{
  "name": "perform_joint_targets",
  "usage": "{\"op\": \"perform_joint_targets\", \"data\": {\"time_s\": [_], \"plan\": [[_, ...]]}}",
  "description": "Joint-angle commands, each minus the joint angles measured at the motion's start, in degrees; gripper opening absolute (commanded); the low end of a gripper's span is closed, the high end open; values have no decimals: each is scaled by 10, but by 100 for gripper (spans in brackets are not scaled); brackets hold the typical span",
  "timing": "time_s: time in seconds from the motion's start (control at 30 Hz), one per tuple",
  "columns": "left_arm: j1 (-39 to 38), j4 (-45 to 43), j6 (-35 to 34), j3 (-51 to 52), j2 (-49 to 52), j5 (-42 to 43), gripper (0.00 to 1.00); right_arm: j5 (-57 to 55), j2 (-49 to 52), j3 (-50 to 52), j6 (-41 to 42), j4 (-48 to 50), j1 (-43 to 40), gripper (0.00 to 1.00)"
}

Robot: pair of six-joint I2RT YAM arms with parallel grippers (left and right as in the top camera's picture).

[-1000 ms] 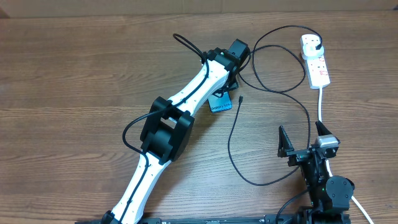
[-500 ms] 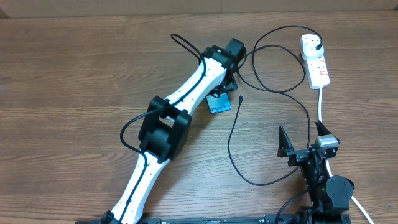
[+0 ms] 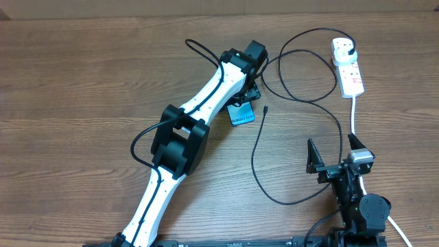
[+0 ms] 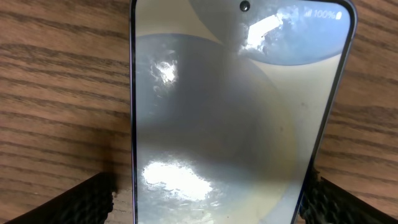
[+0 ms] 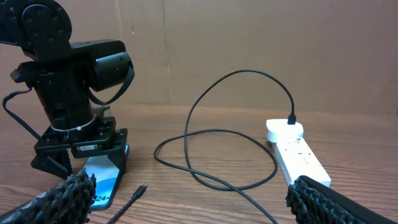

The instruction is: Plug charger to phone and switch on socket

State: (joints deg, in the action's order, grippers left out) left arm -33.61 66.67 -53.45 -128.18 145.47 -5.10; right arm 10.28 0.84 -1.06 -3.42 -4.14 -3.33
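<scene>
A: Overhead: phone (image 3: 242, 115) lies flat on the counter (image 3: 82, 82). Left fingers (image 4: 81, 202) are spread on both sides of it, not clamped.
B: Charger (image 3: 263, 111) tip is loose just beside the phone, plug sits in the socket (image 3: 348, 65). Right fingers (image 3: 312, 156) are wide apart and empty. Looks like the phone-bracing step; next, the right needs to pinch the tip and line it up with the port.

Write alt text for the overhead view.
The left arm reaches across a wooden table, left fingers over a blue-screened phone. A thin black charger cable loops from a white power strip to a loose connector tip beside the phone. The right fingers stand open at bottom right.
</scene>
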Motion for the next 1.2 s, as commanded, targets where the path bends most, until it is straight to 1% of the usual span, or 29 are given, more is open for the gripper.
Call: {"op": "perform_joint_targets", "data": {"time_s": [0.0, 0.17, 0.33, 0.53, 0.6, 0.77, 0.87, 1.17], "plan": [[-2, 3, -3, 21, 14, 19, 89, 3, -7, 6, 2, 2, 3, 100], [-2, 3, -3, 24, 14, 20, 83, 3, -7, 6, 2, 2, 3, 100], [-2, 1, -4, 24, 14, 20, 82, 3, -7, 6, 2, 2, 3, 100], [-2, 1, -4, 24, 14, 20, 71, 3, -7, 6, 2, 2, 3, 100], [-2, 2, -4, 24, 14, 20, 69, 3, -7, 6, 2, 2, 3, 100], [-1, 11, -3, 24, 14, 33, 69, 3, -7, 6, 2, 2, 3, 100], [-1, 10, -3, 24, 14, 35, 66, 3, -7, 6, 2, 2, 3, 100], [1, 8, -3, 24, 14, 35, 66, 3, -7, 6, 2, 2, 3, 100]]}}
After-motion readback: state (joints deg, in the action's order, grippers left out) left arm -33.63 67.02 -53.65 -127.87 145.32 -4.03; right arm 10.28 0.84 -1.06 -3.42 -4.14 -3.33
